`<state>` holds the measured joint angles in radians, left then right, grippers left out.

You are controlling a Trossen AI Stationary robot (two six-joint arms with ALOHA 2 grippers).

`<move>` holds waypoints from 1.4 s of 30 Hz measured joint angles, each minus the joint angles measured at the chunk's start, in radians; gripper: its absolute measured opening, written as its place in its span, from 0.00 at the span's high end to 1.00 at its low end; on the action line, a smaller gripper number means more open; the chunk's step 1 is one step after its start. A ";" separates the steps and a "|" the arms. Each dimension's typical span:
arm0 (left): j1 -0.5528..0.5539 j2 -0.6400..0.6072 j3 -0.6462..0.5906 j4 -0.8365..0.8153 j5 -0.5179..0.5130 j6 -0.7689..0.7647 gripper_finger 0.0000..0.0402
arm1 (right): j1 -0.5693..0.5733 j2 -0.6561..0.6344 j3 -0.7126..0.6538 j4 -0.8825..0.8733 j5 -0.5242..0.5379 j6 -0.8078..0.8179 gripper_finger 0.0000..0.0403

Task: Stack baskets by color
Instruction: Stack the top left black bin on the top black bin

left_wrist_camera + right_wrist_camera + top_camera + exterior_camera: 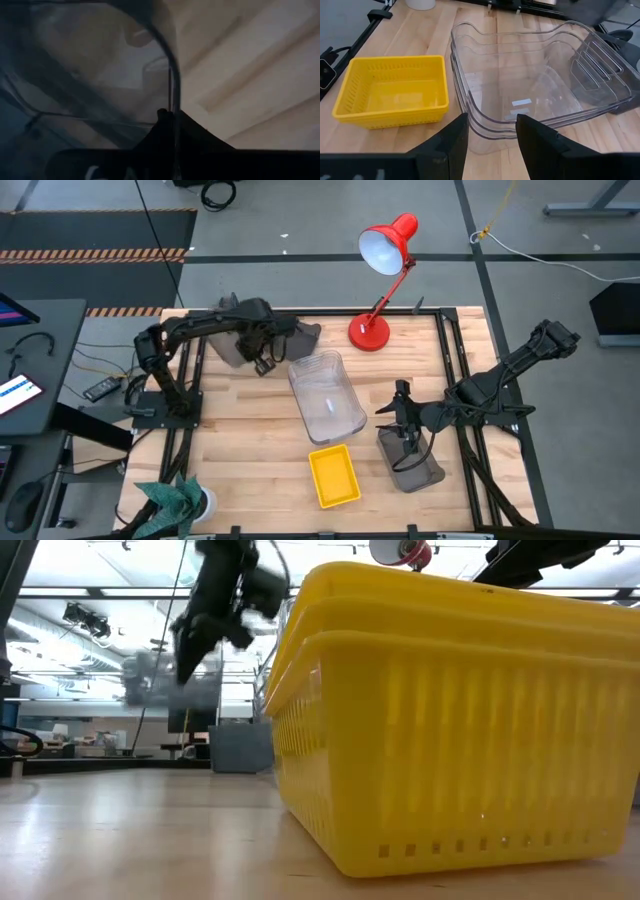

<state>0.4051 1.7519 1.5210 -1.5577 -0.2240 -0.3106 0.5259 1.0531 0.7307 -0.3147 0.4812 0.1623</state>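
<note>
The left gripper [262, 356] is pinching the rim of a smoky grey basket [240, 345] at the far left of the worktop [240, 440]; in the left wrist view the dark translucent wall [100, 75] is running between its closed-up fingers, and the low view is showing that basket hanging clear of the wood. The grey stack [410, 460] it belongs with is sitting at the far side, just right of the left gripper, so the carry is running only a short way along that side, with the clear stack [326, 395] lying nearer the front, its long axis pointing roughly from far to near. The right gripper is hovering with its fingers [451, 137] spread and holding nothing, looking toward the clear baskets and the yellow stack [333, 475], which is standing near the front edge. The left arm is the nearer to the grey stack, and is the one carrying. A small white label [521, 103] is showing on the clear basket's floor, its writing too small to read. The red desk lamp [385, 250] is standing at the far edge.
</note>
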 joint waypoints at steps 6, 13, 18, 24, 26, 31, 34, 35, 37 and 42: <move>0.016 -0.001 0.292 -0.003 -0.061 -0.067 0.99 | 0.000 0.000 0.000 -0.001 0.000 -0.006 0.58; 0.035 -0.003 0.487 0.147 0.043 -0.293 0.98 | 0.000 0.000 0.000 -0.001 0.000 -0.003 0.58; 0.037 0.006 0.496 0.257 0.208 -0.360 0.98 | 0.003 0.000 0.000 -0.001 0.000 -0.006 0.58; 0.044 0.043 0.493 0.281 0.319 -0.374 0.98 | 0.005 0.001 0.000 0.001 -0.008 -0.005 0.58; 0.049 0.053 0.495 0.289 0.327 -0.385 0.98 | 0.011 0.001 0.000 0.008 -0.009 -0.005 0.58; 0.069 0.117 0.494 0.270 0.353 -0.383 0.98 | 0.032 0.001 0.000 0.025 -0.011 -0.005 0.58; 0.076 0.156 0.494 0.269 0.361 -0.355 0.98 | 0.043 0.001 0.000 0.036 -0.011 -0.006 0.58; 0.078 0.168 0.494 0.268 0.360 -0.344 0.98 | 0.046 0.001 0.000 0.037 -0.011 -0.005 0.58; 0.085 0.195 0.494 0.265 0.363 -0.326 0.98 | 0.050 0.001 0.000 0.037 -0.008 -0.002 0.58; 0.094 0.242 0.494 0.258 0.365 -0.301 0.98 | 0.058 0.001 0.000 0.037 -0.006 0.003 0.58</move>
<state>0.4991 1.9937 2.0148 -1.2994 0.1413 -0.6120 0.5842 1.0538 0.7311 -0.2775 0.4749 0.1658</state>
